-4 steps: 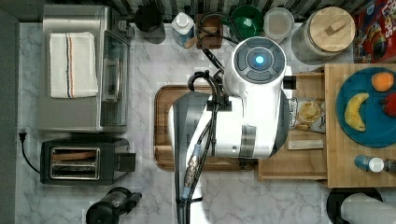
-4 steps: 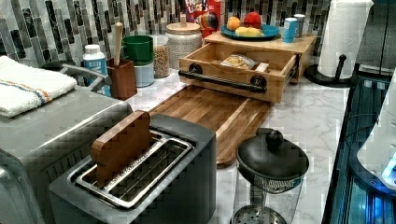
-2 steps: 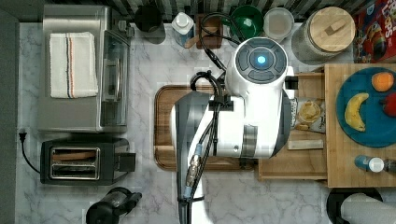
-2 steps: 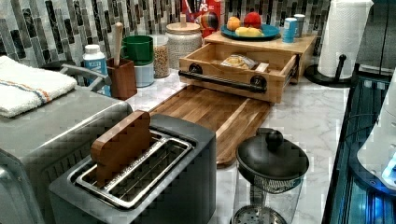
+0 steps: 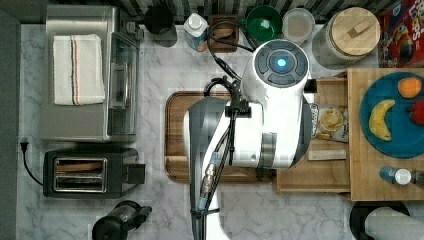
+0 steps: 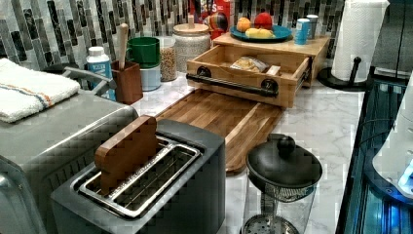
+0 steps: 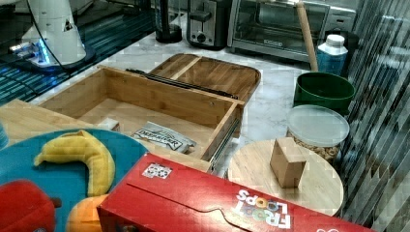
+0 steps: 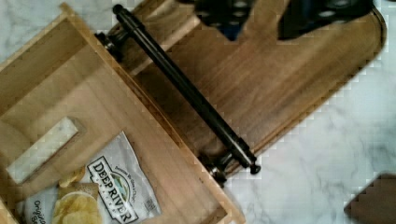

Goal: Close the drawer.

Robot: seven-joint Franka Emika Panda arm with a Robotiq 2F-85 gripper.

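Note:
The drawer [image 5: 315, 175] stands pulled out from under the light wood top, toward the top view's left. Its front wall [image 6: 234, 73] carries a black bar handle [image 8: 187, 93]. Inside lie a chips bag [image 8: 107, 186] and a small pale block [image 8: 39, 149], and both also show on the drawer floor [image 7: 121, 113]. My arm [image 5: 275, 115] hangs over the drawer's front half in the top view. In the wrist view my gripper [image 8: 275, 14] is open above the brown board [image 8: 280, 93], just outside the handle, with one dark finger [image 8: 233, 11] near the bar.
The brown rounded board [image 5: 175, 135] lies in front of the drawer. A toaster [image 5: 85, 172], toaster oven [image 5: 85, 85] and French press [image 5: 117, 225] stand on the top view's left. A blue plate [image 5: 395, 107] of fruit sits on the wood top, and jars [image 5: 350, 35] line the back.
The arm has barely shifted in the top view. The drawer stays pulled out the same amount.

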